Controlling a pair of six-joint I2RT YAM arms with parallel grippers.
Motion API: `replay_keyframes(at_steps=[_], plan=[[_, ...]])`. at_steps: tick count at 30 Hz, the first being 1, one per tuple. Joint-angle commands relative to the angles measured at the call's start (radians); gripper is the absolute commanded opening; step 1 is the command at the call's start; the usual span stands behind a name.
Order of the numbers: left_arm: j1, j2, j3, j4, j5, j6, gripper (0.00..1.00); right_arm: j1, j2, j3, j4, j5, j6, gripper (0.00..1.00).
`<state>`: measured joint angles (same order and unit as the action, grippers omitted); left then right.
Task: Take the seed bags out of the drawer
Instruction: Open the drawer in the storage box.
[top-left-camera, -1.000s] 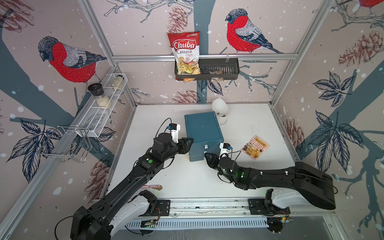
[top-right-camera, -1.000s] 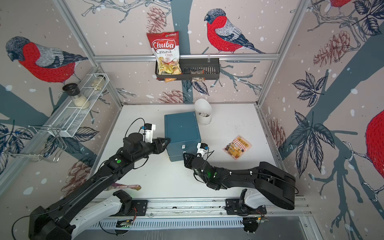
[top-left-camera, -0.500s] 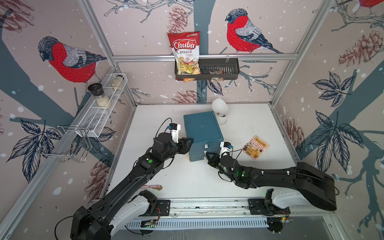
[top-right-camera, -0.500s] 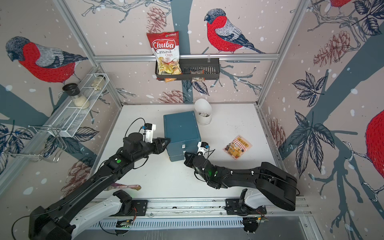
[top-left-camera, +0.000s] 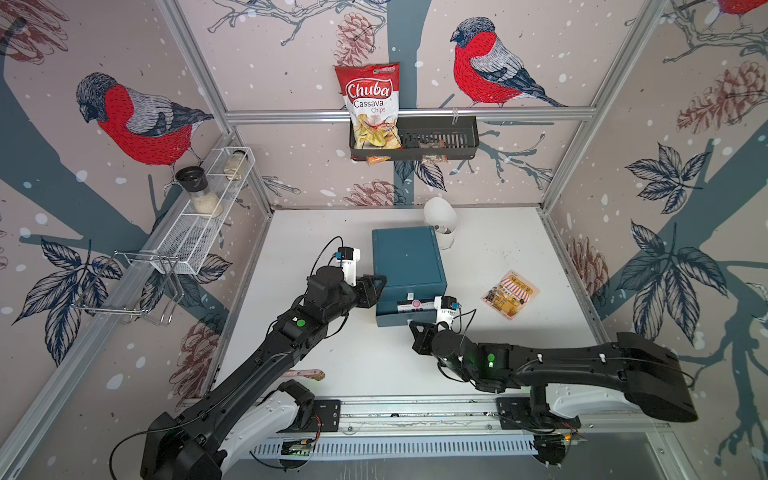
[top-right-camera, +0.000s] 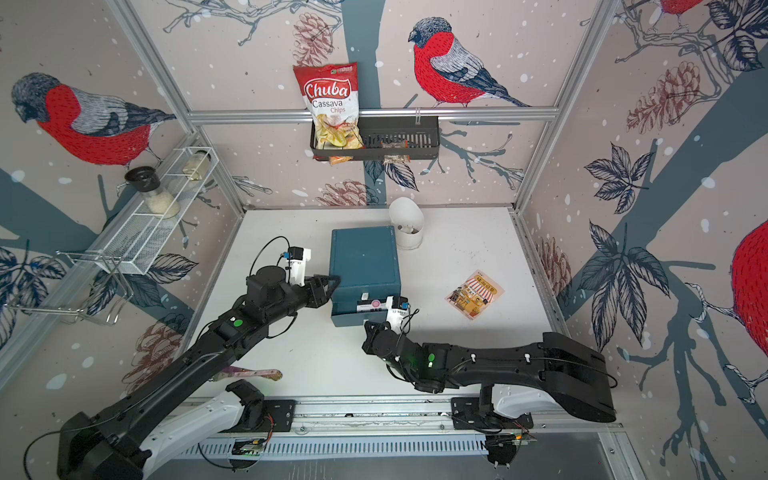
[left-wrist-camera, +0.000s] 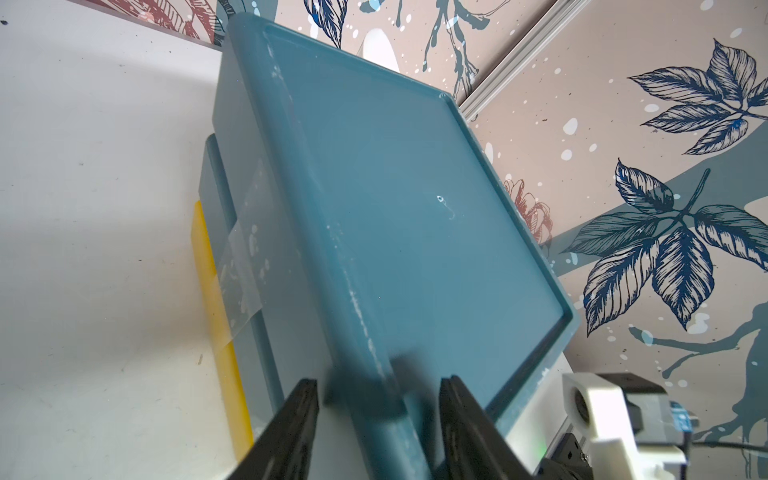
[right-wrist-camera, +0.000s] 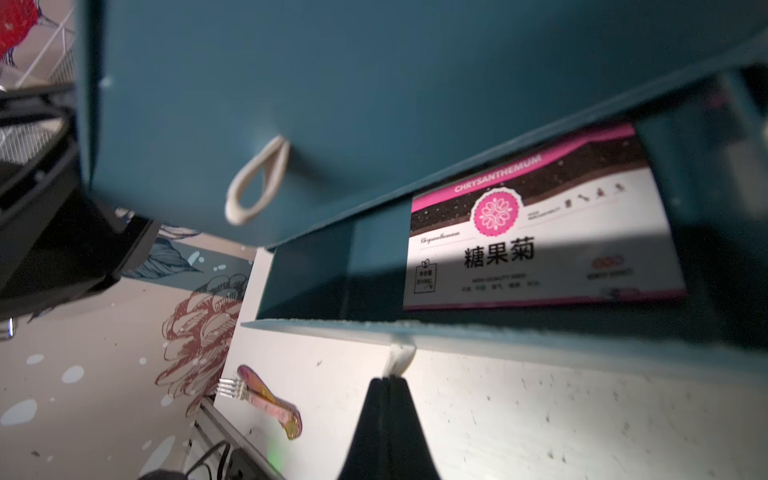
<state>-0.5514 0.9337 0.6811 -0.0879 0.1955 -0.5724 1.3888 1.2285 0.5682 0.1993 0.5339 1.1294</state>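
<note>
Right gripper (right-wrist-camera: 388, 380) is pinched on the pull loop (right-wrist-camera: 401, 357), so I'd pull straight away from the drawer box (top-left-camera: 409, 262), slow. Left gripper (left-wrist-camera: 379, 382) straddles the box's edge, can't tell if it's clamped. The pink seed bag (right-wrist-camera: 540, 232) is inside the drawer (right-wrist-camera: 540, 338), and the orange seed bag (top-left-camera: 510, 294) is beside the box.

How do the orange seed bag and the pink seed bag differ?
The orange bag lies out on the table; the pink bag lies inside the open drawer. The orange bag shows a striped-awning shop; the pink bag is white with a pink band and emblem. The orange bag is fully exposed; the pink bag is partly covered. Both are flat packets.
</note>
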Motion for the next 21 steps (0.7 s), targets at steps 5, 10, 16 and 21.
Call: replay_keyframes(at_steps=[5, 10, 16, 21], plan=[[0.004, 0.019, -0.015, -0.119, -0.023, 0.005, 0.52, 0.102, -0.078, 0.028, -0.27, 0.077, 0.081, 0.0], [0.006, 0.03, -0.017, -0.108, -0.033, -0.004, 0.54, 0.176, -0.068, 0.086, -0.397, 0.107, 0.113, 0.0], [0.007, 0.039, -0.021, -0.099, -0.037, -0.008, 0.54, 0.253, 0.009, 0.174, -0.537, 0.136, 0.168, 0.0], [0.008, 0.045, -0.021, -0.094, -0.032, -0.008, 0.54, 0.282, 0.051, 0.206, -0.586, 0.138, 0.19, 0.0]])
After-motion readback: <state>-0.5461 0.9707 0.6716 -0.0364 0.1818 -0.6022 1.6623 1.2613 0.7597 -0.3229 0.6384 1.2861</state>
